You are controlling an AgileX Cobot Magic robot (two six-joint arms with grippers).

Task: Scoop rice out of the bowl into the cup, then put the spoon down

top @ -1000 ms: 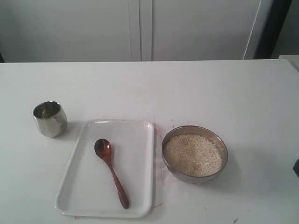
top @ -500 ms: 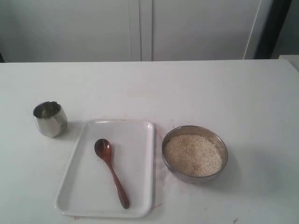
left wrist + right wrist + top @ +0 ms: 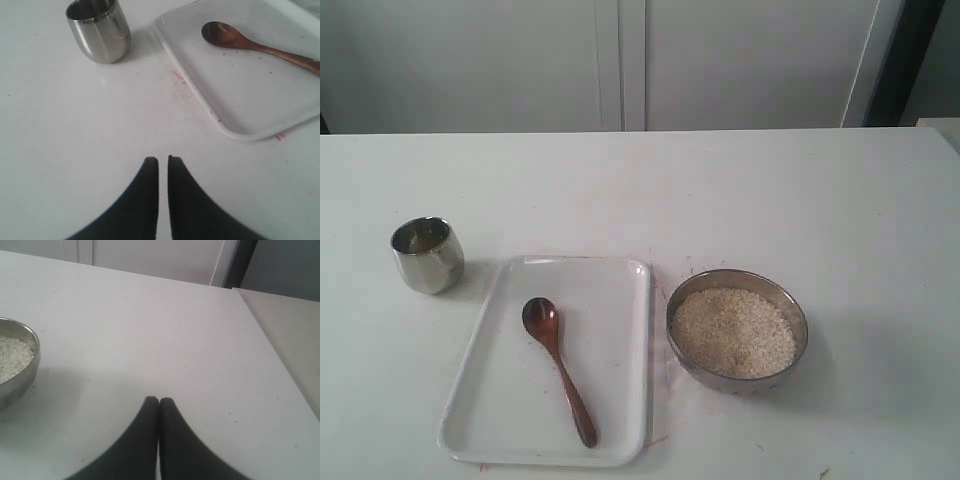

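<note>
Spoon (image 3: 557, 365) noted flat in tray (image 3: 620, 420) btw cup (image 3: 426, 255) and bowl (image 3: 737, 378) of rice (image 3: 732, 330), left gripper (image 3: 160, 159) empty w/ fingers slightly apart and right gripper (image 3: 159, 399) empty w/ fingers pressed together; slim glossy handle could be skidded at pickup, grains spilled at narrow cup.

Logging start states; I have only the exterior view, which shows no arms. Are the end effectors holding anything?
Observer: No. The left end effector is empty, fingers nearly together, over the white table short of the small shiny steel cup.
Operator: And the right?
Observer: The right end effector is shut and empty, near the wide brushed-steel bowl of off-white rice.
Operator: Is the tray clean?
Observer: No, brown specks dot the white rectangular tray around the dark reddish-brown wooden spoon.
</note>
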